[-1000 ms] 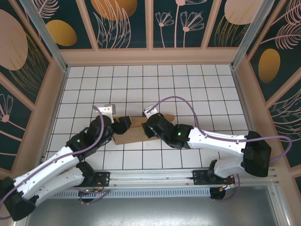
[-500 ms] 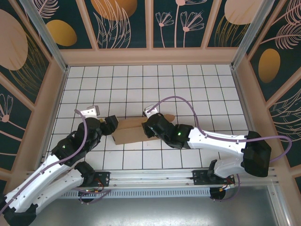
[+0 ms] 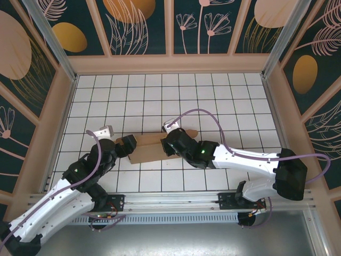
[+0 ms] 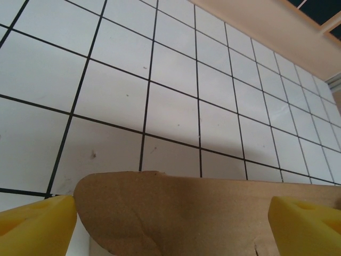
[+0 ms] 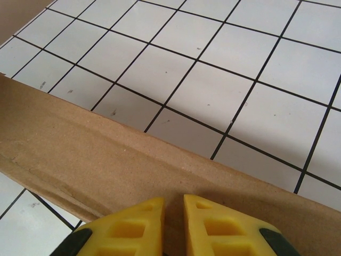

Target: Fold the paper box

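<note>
Brown cardboard die-cut paper box (image 3: 151,150) partly folded on white gridded table (image 3: 160,96), part near right end hidden under right arm (image 3: 234,157) | left fingers (image 4: 37,224) spread wide, box's rounded flap (image 4: 160,208) between them, untouched | right fingers (image 5: 133,226) nearly together, pinching box edge

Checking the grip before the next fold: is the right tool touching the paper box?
Touching. In the right wrist view the right tool is pinched shut on a wall of the paper box, with cardboard running into the narrow slit between the jaws.
</note>
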Motion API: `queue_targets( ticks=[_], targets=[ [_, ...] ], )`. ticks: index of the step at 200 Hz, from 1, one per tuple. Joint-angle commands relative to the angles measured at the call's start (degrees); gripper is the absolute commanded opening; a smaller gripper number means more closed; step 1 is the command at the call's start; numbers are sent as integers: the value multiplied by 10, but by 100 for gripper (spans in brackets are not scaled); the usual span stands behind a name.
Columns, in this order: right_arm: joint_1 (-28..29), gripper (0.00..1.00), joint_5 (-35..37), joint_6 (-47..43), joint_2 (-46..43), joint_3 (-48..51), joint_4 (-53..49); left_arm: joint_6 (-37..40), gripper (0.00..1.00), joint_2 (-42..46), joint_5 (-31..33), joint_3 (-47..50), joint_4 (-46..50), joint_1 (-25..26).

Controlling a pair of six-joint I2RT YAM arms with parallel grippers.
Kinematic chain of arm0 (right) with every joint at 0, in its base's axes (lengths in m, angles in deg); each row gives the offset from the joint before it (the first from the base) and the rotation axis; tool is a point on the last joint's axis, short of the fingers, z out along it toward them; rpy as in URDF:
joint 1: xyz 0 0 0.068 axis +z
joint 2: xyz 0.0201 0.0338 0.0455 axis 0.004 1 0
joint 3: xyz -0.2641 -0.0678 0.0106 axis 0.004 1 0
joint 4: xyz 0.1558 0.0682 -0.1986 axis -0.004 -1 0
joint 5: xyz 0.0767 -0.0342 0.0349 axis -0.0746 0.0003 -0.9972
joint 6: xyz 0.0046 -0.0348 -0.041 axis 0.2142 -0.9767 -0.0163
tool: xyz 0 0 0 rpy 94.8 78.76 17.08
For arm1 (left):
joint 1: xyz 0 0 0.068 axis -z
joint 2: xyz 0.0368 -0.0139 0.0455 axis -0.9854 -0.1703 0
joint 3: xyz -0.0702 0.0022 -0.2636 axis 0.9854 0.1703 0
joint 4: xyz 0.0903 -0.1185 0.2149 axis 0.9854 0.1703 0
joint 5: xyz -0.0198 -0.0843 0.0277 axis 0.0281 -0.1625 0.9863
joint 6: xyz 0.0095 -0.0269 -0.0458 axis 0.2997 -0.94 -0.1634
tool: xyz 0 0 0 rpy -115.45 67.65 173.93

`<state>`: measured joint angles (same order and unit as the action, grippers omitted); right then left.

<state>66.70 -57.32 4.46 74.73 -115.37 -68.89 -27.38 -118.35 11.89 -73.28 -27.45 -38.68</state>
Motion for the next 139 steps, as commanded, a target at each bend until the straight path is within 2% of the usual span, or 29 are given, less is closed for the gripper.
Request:
queue_targets(
  ticks=[1,23,48,71,105,139],
  targets=[
    [5,16,-20,14,25,20,-50,-2,93,8,-10,13,-48,-4],
    [5,16,-21,14,27,19,-51,4,93,6,-2,7,-46,-5],
    [5,16,-21,13,32,14,-52,22,92,-13,58,-32,10,-6],
    [5,16,-25,13,37,10,-53,47,92,-28,79,-62,34,-5],
    [5,16,-25,13,41,8,-57,82,93,-50,33,-64,6,-5],
    [5,16,-28,15,44,5,-62,82,93,-74,-18,-57,-34,-5]
  ],
)
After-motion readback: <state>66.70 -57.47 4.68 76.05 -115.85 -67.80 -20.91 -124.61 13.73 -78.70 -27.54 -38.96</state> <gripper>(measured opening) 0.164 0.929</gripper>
